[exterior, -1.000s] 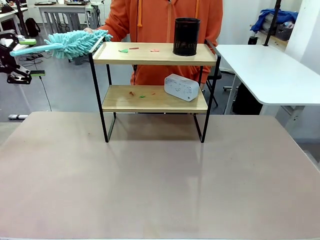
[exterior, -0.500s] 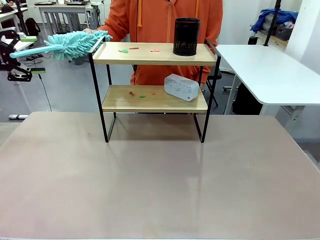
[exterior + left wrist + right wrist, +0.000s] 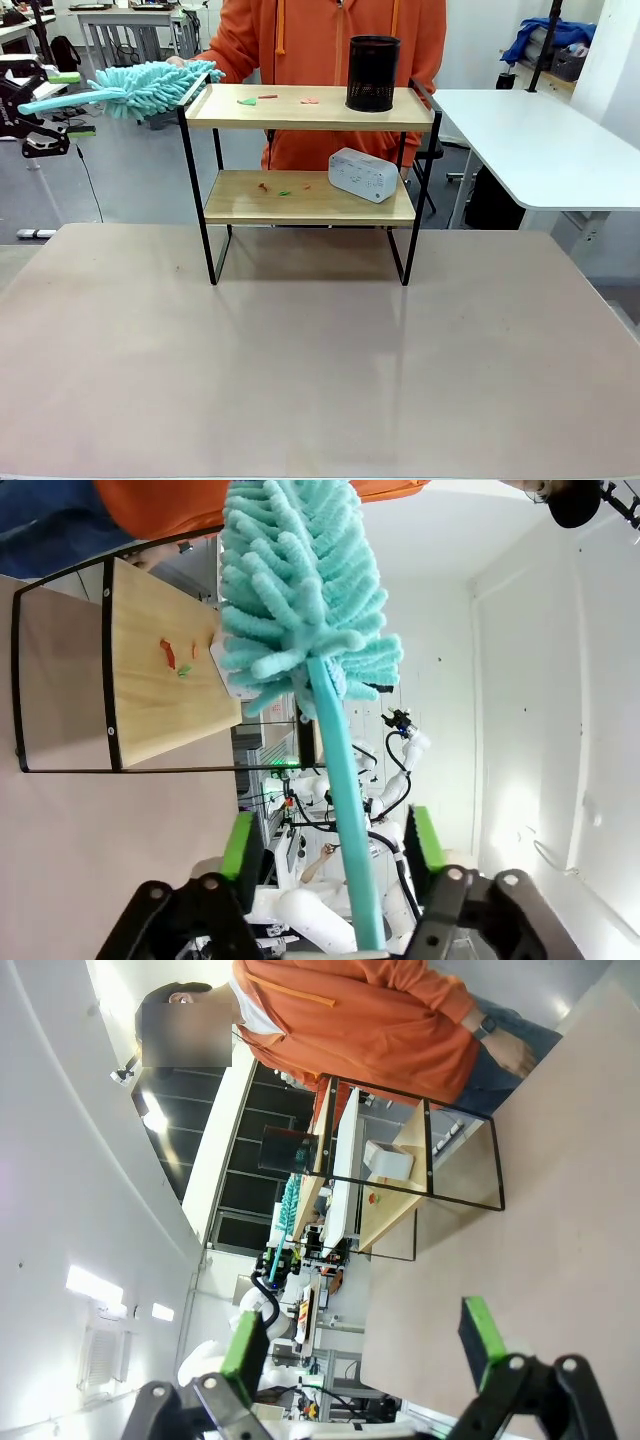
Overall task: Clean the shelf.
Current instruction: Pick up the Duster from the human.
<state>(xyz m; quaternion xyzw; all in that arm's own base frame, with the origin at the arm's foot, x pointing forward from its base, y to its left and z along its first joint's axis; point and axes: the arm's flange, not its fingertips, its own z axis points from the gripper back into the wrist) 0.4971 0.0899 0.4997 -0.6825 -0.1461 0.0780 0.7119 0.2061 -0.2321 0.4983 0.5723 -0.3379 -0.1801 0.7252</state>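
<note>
Left of the shelf (image 3: 300, 118), at top-board height, the left hand (image 3: 72, 103) has narrowed around the teal duster (image 3: 150, 85) handle, pads not touching it. Shelf stands far-middle on the brown table (image 3: 320, 350); white table (image 3: 540, 150) beyond. Right hand (image 3: 362, 1345) gapes, empty.

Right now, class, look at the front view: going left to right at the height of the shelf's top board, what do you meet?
left pincer → duster head → green scrap → red scrap → pink scrap → black mesh cup
</note>
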